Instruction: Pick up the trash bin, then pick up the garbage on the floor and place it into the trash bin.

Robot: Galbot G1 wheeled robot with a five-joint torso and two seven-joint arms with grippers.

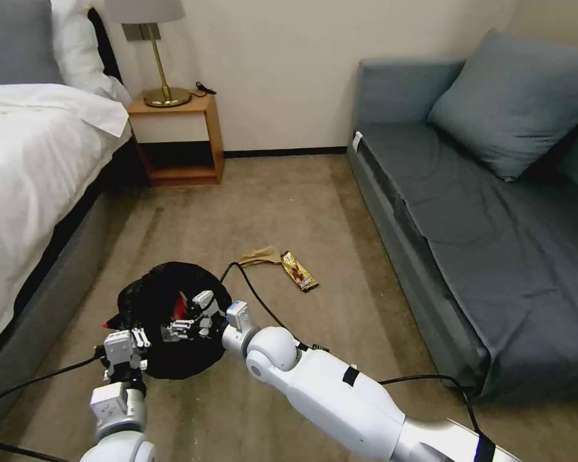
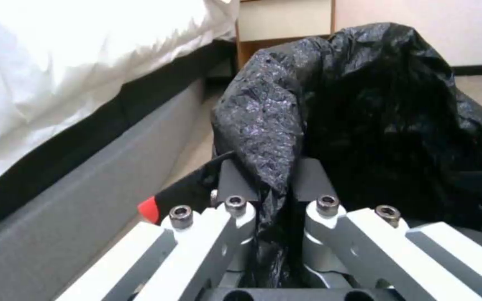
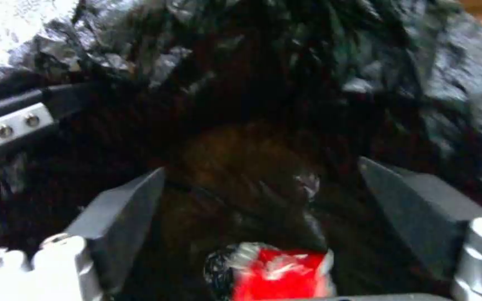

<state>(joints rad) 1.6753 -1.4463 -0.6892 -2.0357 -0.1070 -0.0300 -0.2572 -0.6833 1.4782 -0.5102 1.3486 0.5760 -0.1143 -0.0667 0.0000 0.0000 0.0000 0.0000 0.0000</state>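
Note:
The trash bin (image 1: 149, 292) is a low round basket lined with a crinkly black bag, held up off the carpet beside the bed. My left gripper (image 1: 138, 343) is shut on the bin's near rim, and the left wrist view shows the bag (image 2: 375, 104) pinched between its fingers (image 2: 232, 184). Over the bin's mouth, my right gripper (image 1: 187, 316) is open with nothing between its fingers (image 3: 124, 205). Below it, a crumpled red-white wrapper (image 3: 277, 274) lies inside the bag (image 3: 252, 83). A tan paper (image 1: 260, 255) and a gold-brown snack wrapper (image 1: 300, 271) lie on the floor beyond the bin.
A bed (image 1: 32, 160) runs along the left and a grey sofa (image 1: 469, 224) along the right. A wooden nightstand (image 1: 180, 138) with a lamp stands at the back wall. A black cable (image 1: 253, 292) runs from my right gripper along the arm.

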